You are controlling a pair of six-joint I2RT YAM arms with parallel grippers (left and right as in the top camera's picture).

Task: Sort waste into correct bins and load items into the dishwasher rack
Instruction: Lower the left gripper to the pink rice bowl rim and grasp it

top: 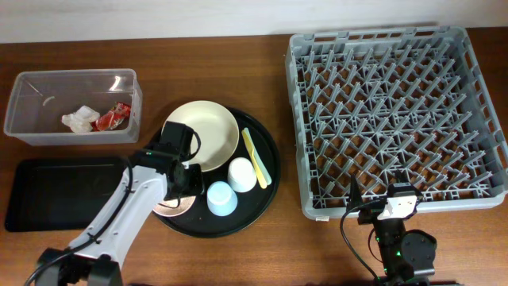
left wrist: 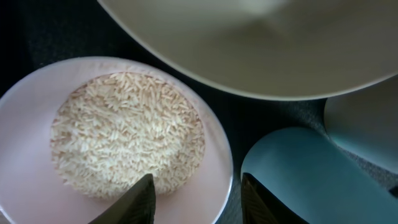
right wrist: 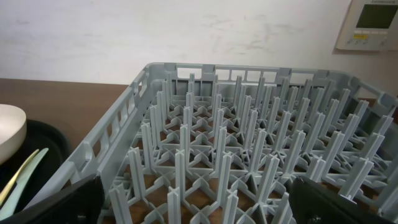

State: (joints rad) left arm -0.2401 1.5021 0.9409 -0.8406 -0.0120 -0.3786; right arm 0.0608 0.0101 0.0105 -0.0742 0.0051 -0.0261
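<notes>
We see the left gripper (left wrist: 198, 194) low over the small pink bowl (left wrist: 25, 143), with one finger (left wrist: 140, 200) inside above the rice (left wrist: 124, 130) and the other finger (left wrist: 261, 202) outside, so the bowl's rim runs between them. The jaws stand about half apart, and we cannot tell whether they pinch that rim. Room is tight here: the light blue cup (left wrist: 298, 174) sits just beside the outer finger, and the large cream bowl (left wrist: 249, 43) stands just beyond the pink bowl's far edge. All of these share the round black tray (top: 262, 202) with the white cup (top: 242, 175) and the yellow utensil (top: 256, 157), which lies near the tray's right rim. To the left, the black rectangular tray (top: 55, 195) lies bare beside the arm. The clear box (top: 71, 83) holds the tissue (top: 78, 119) and the red wrapper (top: 111, 119). The right gripper (right wrist: 196, 202) hangs wide open and empty at the near edge of the dishwasher rack (top: 397, 103).
</notes>
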